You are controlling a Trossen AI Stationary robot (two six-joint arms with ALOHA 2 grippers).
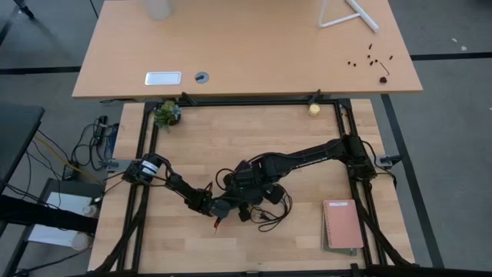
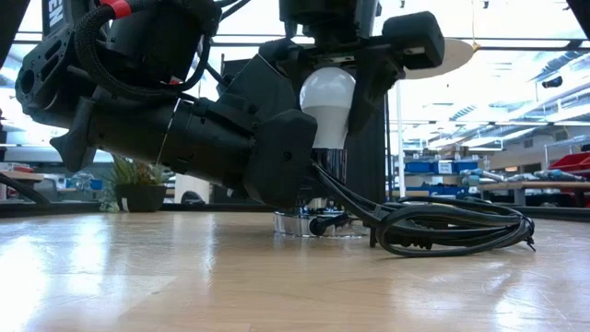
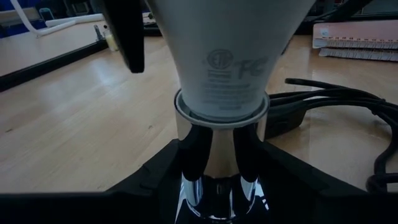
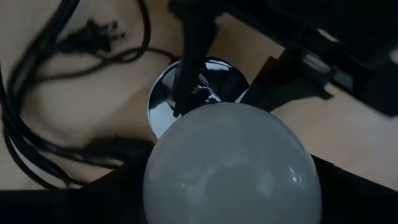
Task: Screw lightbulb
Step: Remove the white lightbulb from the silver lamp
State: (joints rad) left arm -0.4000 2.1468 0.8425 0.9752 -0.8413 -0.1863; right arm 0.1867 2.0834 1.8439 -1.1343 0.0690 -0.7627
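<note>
Centre of the low view: the lightbulb [image 2: 326,100] stands upright, base down in the socket stem [image 3: 219,163], so it can be twisted home. It's white, pear-shaped and matte, with grey print on its neck. The right gripper [image 2: 334,81] pinches its dome from above; the left gripper [image 3: 217,186] clamps the chrome stem, steadying it, I'd say. The black cord [image 2: 452,226] coils at lower right.

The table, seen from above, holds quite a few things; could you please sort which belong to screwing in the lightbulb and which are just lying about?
Job in hand:
- lightbulb, seated upright in the socket
- silvery socket with its black cord
- right claw, around the bulb
- left claw, at the socket stem

Lying about:
- small potted plant
- yellowish ball
- pink notebook
</note>
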